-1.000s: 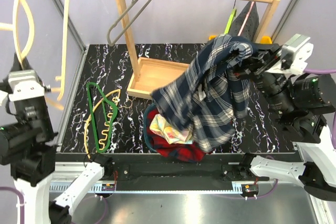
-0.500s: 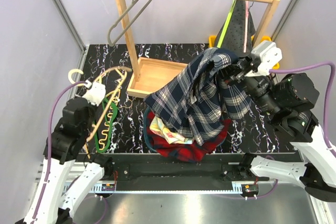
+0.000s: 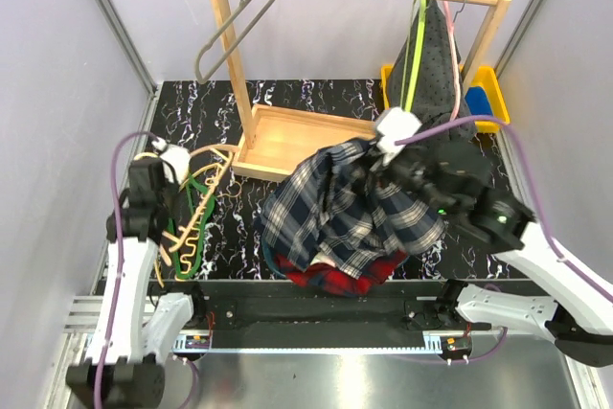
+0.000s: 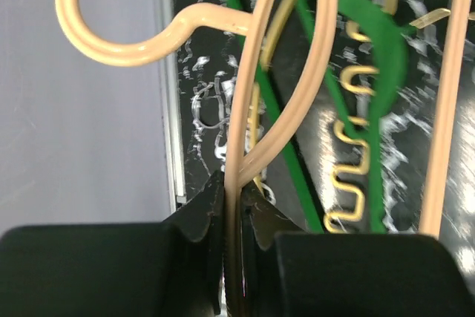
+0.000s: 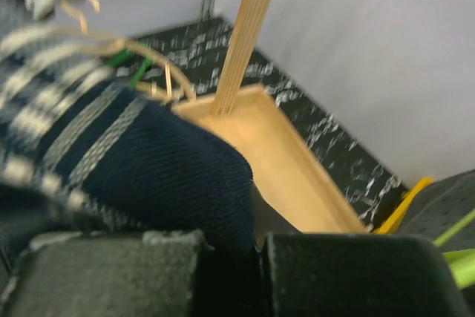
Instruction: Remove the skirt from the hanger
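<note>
- My left tool point(image 4: 236, 191) is pinched narrow on one thin rod of the pale peach plastic hanger point(image 4: 111, 55), at the left side of the black marbled surface point(image 3: 192, 102).
- The hanger's long axis runs away from that tool, its hook curling off to one side. It lies across the green plastic hanger point(image 4: 386, 42) and the gold wavy wire hanger point(image 4: 349, 176) beneath it.
- No cloth shows on the peach hanger, so I judge it bare.
- The navy-and-white plaid skirt point(image 3: 345, 208) is well to the right of the hanger, at the surface's middle. It drapes down and leftward from my right tool over a red garment point(image 3: 340, 280).
- My right tool point(image 5: 256, 254) is clamped on a fold of the skirt's upper edge.
- The right arm alone bears the skirt, and the pile lies straight below, so lowering looks like the move in hand.
</note>
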Tool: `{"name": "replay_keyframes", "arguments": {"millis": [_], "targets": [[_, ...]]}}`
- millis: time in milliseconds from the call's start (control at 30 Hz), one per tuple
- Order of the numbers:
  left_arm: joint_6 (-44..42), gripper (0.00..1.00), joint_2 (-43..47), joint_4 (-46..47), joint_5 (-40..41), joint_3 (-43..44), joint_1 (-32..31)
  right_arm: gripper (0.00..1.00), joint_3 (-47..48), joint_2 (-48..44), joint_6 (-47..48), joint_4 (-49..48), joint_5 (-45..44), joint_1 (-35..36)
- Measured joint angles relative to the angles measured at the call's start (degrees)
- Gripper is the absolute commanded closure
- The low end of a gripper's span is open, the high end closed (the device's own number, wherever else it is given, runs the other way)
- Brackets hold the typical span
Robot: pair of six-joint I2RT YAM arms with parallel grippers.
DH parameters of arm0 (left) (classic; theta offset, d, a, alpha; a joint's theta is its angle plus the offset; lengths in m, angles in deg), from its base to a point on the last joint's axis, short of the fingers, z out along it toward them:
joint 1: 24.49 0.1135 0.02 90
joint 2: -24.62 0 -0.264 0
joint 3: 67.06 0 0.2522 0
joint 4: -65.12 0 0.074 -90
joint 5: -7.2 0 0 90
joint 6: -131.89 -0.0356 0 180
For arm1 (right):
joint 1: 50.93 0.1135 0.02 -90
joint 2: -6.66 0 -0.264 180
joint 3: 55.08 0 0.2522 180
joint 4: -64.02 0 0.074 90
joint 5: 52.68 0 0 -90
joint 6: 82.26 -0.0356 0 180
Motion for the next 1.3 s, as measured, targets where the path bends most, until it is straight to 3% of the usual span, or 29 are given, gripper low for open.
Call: {"name": "replay_keyframes", "arguments": {"millis": [100, 200, 233, 300, 333, 467, 767, 900, 1033, 1133, 1200, 1267, 1300], "targets": [[-1.0, 1.0, -5.7, 5.3, -1.6, 0.5, 5.5, 1.0, -4.6, 1.2, -0.2, 1.5, 0.3, 0.0], [-1.6, 1.0, -6.9, 7.2, -3.8, 0.5, 5.8, 1.0, -8.2, 1.3, -0.4, 1.9, 0.2, 0.0], [-1.8, 0.92, -6.8, 7.9, -4.6, 0.5, 5.8, 1.0, -9.1, 1.3, -0.5, 1.9, 0.2, 0.0], [-2.3, 0.61, -6.8, 8.9, -6.4, 0.5, 5.7, 1.0, -10.8, 1.2, -0.7, 1.9, 0.1, 0.0], [-2.9, 0.31, -6.8, 9.1, -7.3, 0.4, 5.8, 1.0, -11.6, 1.1, -0.8, 1.8, 0.0, 0.0], [-5.6, 0.04, -6.8, 12.2, -9.7, -2.5, 5.8, 1.0, -14.8, 1.0, -1.5, 1.2, -0.1, 0.0], [-6.5, 0.01, -9.4, 13.6, -12.3, -3.5, 7.0, 1.0, -25.4, 6.6, -5.0, -5.3, 1.3, -0.2], [-5.4, 0.01, -12.2, 13.4, -16.0, 5.0, 7.8, 1.0, -27.9, 11.6, -7.6, -9.8, 4.2, -1.3], [-3.3, 0.01, -18.9, 10.7, -21.6, 22.3, 8.7, 1.0, -28.4, 17.7, -11.0, -13.2, 8.3, -3.1], [-1.5, 0.01, -24.0, 9.1, -26.7, 37.1, 8.8, 0.79, -28.4, 23.1, -14.9, -15.6, 12.7, -4.6], [-0.4, 0.01, -26.1, 7.3, -30.2, 44.9, 8.8, 0.43, -28.4, 26.8, -18.4, -17.0, 16.4, -6.1], [1.3, 0.01, -27.8, 6.2, -34.4, 52.8, 8.8, 0.24, -28.3, 29.7, -21.4, -18.3, 19.1, -6.9], [2.6, 0.01, -28.6, 5.9, -37.0, 57.0, 8.8, 0.01, -28.3, 30.6, -22.6, -18.7, 19.7, -7.1]]}}
